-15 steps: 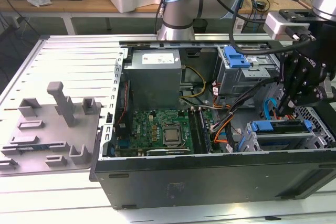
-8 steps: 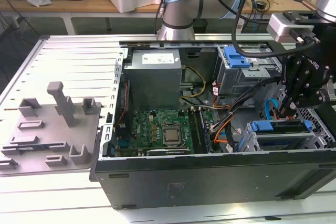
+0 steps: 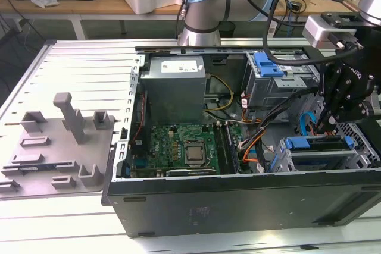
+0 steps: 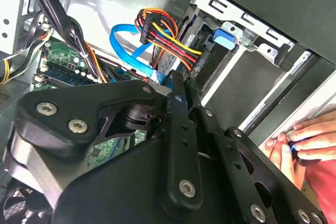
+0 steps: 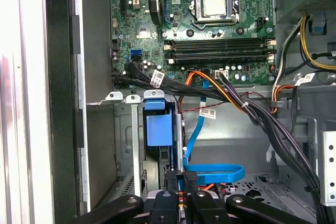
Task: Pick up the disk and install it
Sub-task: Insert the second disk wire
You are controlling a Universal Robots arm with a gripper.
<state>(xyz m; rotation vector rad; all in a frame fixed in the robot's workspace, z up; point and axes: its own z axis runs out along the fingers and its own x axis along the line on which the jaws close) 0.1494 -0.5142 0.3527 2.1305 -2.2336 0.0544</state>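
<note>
Hovering inside one open computer case: one gripper, fingers nearly together, near one disk.

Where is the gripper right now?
In the exterior view the gripper is at the view's right, lowered inside the open computer case, just above the drive cage with the blue latch and beside a blue cable.

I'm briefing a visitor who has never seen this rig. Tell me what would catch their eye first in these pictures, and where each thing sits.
The open computer case lies on its side on the slatted table, its green motherboard bare in the middle. The black gripper hangs inside the case at the exterior view's right, just above the drive cage with the blue latch. In the second wrist view a person's hand rests on the case's edge.
</note>
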